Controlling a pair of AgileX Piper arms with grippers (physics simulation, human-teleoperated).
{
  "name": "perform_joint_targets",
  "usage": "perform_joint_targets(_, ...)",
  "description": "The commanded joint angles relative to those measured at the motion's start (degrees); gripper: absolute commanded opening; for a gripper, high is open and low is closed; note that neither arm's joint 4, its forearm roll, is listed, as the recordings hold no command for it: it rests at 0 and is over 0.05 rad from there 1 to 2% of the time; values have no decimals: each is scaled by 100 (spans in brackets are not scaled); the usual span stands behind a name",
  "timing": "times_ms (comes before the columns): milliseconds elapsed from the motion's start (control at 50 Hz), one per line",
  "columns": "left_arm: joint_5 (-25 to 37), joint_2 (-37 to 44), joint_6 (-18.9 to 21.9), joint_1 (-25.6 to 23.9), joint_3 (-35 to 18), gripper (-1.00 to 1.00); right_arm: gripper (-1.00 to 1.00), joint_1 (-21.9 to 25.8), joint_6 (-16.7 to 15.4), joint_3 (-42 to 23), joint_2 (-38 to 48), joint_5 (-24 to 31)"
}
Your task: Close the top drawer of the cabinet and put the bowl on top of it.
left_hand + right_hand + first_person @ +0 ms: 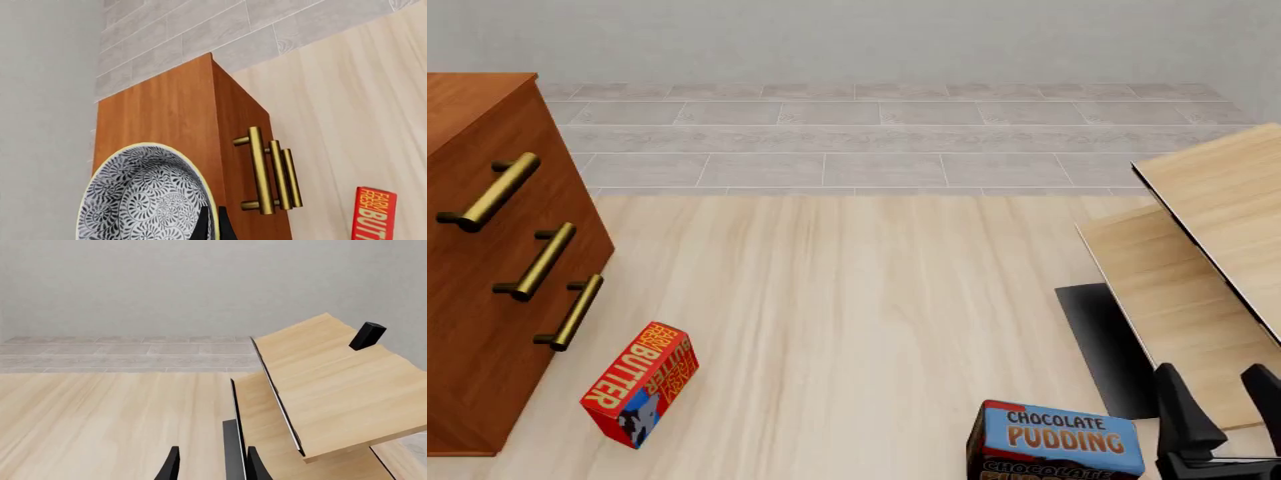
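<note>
A: In the left wrist view we see the bowl (143, 195) at lower left over the cabinet (167, 115) top, the left gripper (212, 226) clamped on its rim. The top drawer (248, 165) sits flush.

B: In the front view the cabinet fills our left edge; a butter box (641, 383) lies lower left, a pudding box (1057, 440) at the bottom. The right gripper (1217, 408), lower right, stands parted.

A: In the right wrist view we see light wooden boards (333, 390) at right.
</note>
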Motion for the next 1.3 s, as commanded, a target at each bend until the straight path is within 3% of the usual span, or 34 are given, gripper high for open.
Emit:
perform_joint_targets(20, -86, 37, -10, 35, 218, -100, 100, 2, 2, 2, 15, -16)
perform_joint_targets(260, -37, 39, 46, 116, 33, -100, 100, -6, 29, 3, -2, -7)
perform_joint_targets(280, -32, 62, 52, 139, -15, 100, 100, -9, 31, 6, 0, -11)
perform_joint_targets(640, 185, 53, 202, 251, -302, 100, 100, -1, 39, 1, -52, 37)
perform_joint_targets(1020, 1084, 68, 303, 203, -1682, 100, 100, 10, 52, -14, -124, 104)
perform_joint_targets(1300, 1396, -52, 304, 70, -2135, 100, 100, 0, 69, 7, -159, 103)
